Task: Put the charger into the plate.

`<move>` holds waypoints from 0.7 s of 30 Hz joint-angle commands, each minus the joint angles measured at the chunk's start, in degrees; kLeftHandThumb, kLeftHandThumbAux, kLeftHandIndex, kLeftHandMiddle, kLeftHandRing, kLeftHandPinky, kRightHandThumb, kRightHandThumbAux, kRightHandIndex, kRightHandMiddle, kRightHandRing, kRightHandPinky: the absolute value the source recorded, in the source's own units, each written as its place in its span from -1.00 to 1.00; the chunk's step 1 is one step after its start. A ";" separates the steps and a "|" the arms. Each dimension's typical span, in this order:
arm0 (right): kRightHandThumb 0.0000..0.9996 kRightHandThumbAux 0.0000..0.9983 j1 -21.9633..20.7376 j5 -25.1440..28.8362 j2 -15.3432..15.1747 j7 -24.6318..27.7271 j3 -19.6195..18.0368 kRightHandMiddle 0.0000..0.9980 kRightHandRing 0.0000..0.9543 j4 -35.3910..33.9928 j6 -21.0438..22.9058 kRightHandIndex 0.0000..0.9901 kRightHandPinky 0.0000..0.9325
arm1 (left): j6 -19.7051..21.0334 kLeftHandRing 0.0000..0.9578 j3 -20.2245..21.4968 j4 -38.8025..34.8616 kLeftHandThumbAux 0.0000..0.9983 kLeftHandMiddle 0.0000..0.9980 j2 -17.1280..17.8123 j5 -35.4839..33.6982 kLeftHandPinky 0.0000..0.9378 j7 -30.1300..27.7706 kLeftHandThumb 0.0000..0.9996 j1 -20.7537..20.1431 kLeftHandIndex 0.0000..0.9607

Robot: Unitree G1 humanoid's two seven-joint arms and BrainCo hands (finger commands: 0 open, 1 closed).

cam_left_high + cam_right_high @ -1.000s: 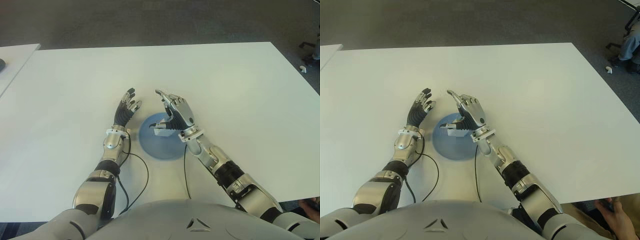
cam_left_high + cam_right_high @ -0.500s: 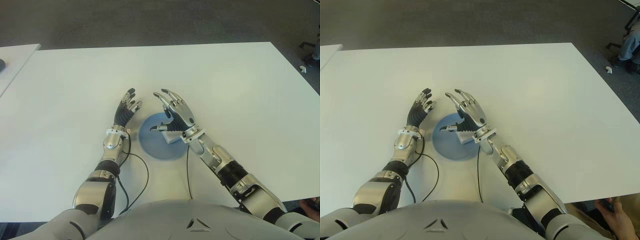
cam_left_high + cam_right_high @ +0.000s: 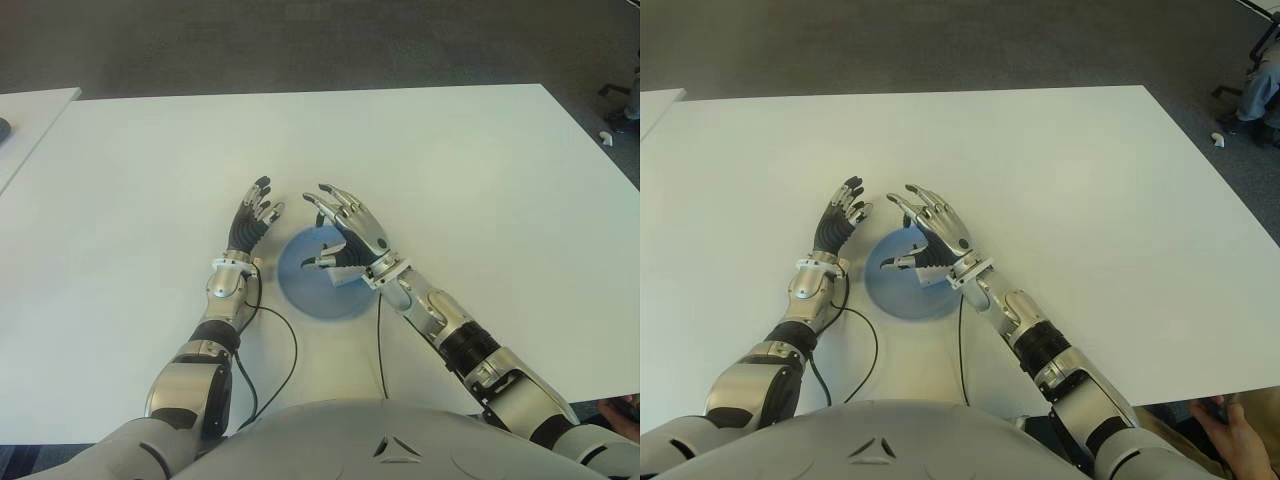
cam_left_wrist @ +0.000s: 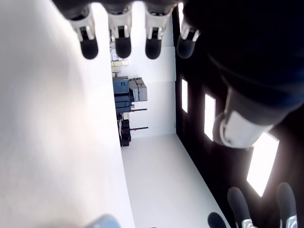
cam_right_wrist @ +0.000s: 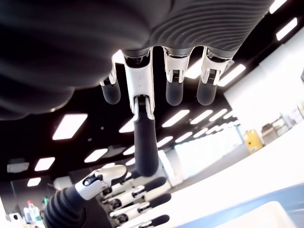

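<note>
right hand (image 3: 350,235) released; wrist shows charger (image 5: 266,216) on plate (image 3: 300,290).

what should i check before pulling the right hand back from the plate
1. Charger lies in the blue plate: ok.
2. Right hand has its fingers spread and holds nothing: ok.
3. Right hand clear of the charger: cannot tell, it shows right over it.
4. Left hand open, left of the plate, out of the way: ok.
5. Plate sits fully on the table: ok.
</note>
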 commanded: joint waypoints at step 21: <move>-0.71 -0.23 0.55 20.29 7.77 -0.84 -15.11 -1.00 -1.00 8.85 -2.45 -1.00 -1.00 | 15.89 -0.96 -0.12 4.94 0.27 -0.88 -1.09 -0.10 -0.94 -1.52 -1.00 3.82 -0.80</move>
